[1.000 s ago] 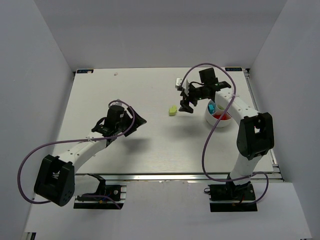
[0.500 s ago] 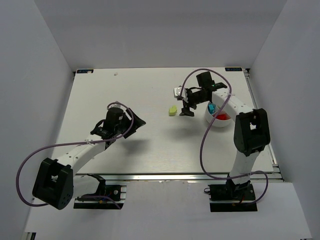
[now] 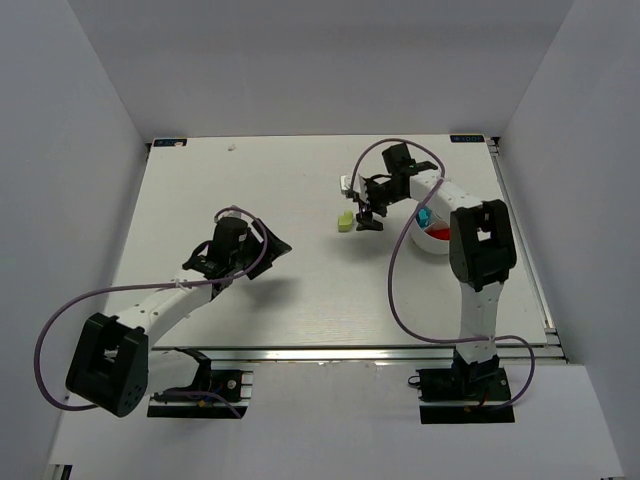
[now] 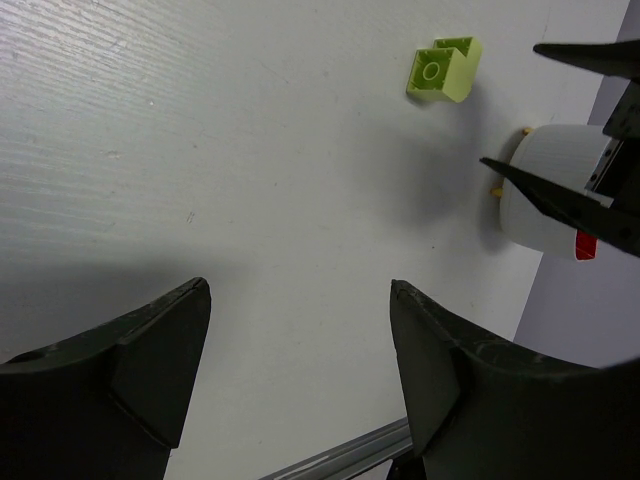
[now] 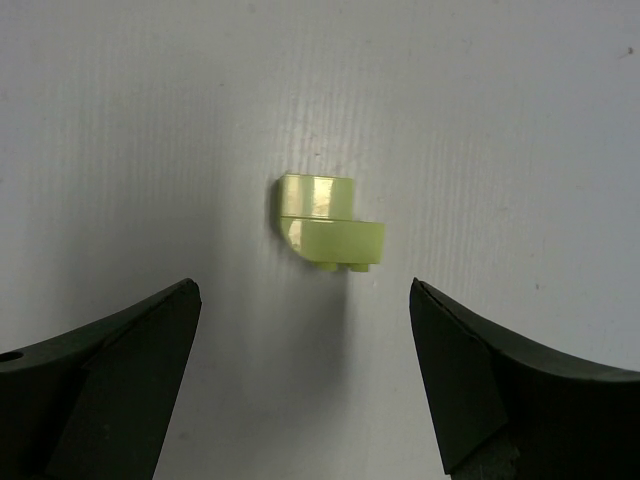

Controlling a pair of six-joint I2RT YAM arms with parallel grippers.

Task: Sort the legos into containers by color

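Note:
A lime-green lego (image 3: 344, 220) lies alone on the white table; it also shows in the right wrist view (image 5: 326, 234) and the left wrist view (image 4: 443, 70). My right gripper (image 3: 368, 218) is open and empty, hovering just right of the lego, jaws wide apart either side of it in the right wrist view (image 5: 300, 300). The round white divided bowl (image 3: 434, 242) stands to the right and holds cyan (image 3: 425, 216) and red (image 3: 443, 234) legos. My left gripper (image 3: 272, 243) is open and empty over the table's left middle, seen also in the left wrist view (image 4: 298, 300).
The right arm's purple cable loops over the bowl. A small white part sits on the right gripper. The table's side edges and grey walls enclose the area.
My right gripper has moved down beside the lime lego. The left arm has hardly moved.

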